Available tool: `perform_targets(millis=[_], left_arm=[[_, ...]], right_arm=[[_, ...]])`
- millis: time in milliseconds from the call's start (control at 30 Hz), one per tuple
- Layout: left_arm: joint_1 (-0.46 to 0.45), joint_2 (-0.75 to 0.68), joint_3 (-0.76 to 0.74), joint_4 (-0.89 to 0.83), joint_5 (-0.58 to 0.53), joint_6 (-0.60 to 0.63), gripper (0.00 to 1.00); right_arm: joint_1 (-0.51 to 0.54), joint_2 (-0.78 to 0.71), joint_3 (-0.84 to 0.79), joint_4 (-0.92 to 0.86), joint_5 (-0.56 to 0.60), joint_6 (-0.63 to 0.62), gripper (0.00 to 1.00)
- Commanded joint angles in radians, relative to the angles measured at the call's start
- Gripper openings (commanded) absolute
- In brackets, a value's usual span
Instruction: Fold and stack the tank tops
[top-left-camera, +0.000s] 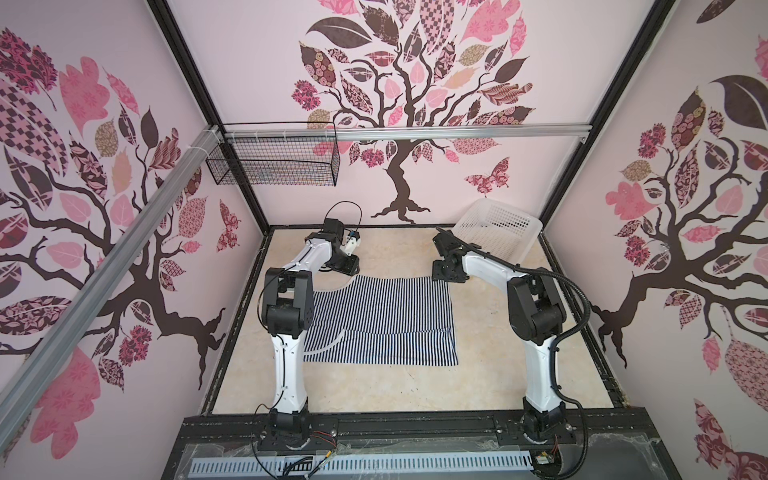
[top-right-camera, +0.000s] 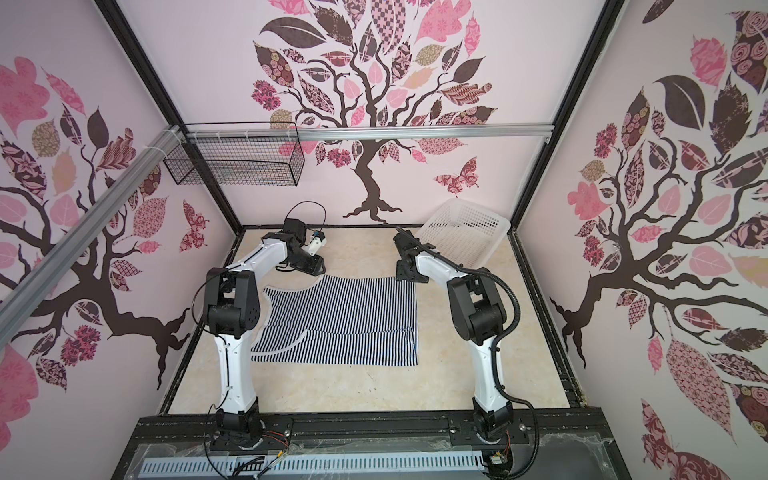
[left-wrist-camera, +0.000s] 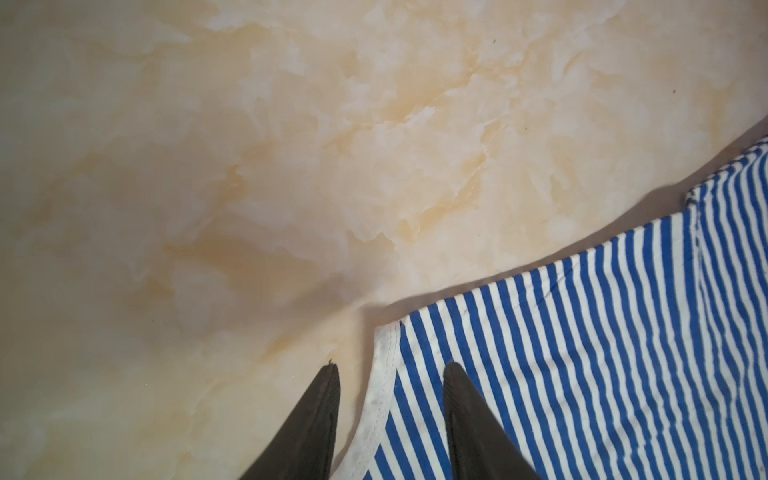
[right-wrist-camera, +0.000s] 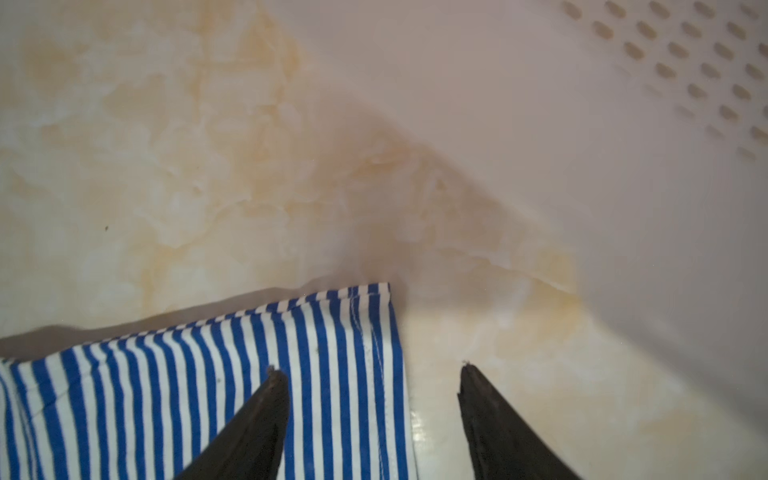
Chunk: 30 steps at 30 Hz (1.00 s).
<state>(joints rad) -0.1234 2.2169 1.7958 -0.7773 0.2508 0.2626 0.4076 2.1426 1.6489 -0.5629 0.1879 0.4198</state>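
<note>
I see the top (top-left-camera: 380, 320) lying flat on the table (top-left-camera: 498, 374). My left gripper (left-wrist-camera: 392, 368) straddles its far left corner at the white trim, jaws parted, holding nothing. My right gripper (right-wrist-camera: 368, 368) straddles the far right corner, jaws wider, gripping nothing. Whether the fingers touch cloth, I cannot tell.

Tank top (top-left-camera: 382, 320): soft striped knit cloth, matt, with stitched white trim. Tabletop (top-left-camera: 478, 374): smooth marble-pattern finish, faint sheen. Plastic basket (top-left-camera: 498, 226): white, perforated, smooth. Wire basket (top-left-camera: 274, 166): black metal mesh.
</note>
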Motion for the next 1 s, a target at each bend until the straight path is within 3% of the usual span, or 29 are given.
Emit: perform_targets(millis=[0,633,967], left_arm=[[-0.002,0.035,0.033,0.008,0.02,-0.027,0.45],[-0.004,0.0,-0.03,0.037,0.063,-0.053,0.45],[-0.004,0.0,-0.029,0.032,0.071,-0.059,0.45]], right_arm=[[-0.016,0.047,0.055,-0.037,0.001,-0.012,0.62],[-0.024,0.124,0.094,-0.014,-0.065,-0.01,0.39],[-0.022,0.099,0.045,-0.025,0.017,-0.001,0.42]])
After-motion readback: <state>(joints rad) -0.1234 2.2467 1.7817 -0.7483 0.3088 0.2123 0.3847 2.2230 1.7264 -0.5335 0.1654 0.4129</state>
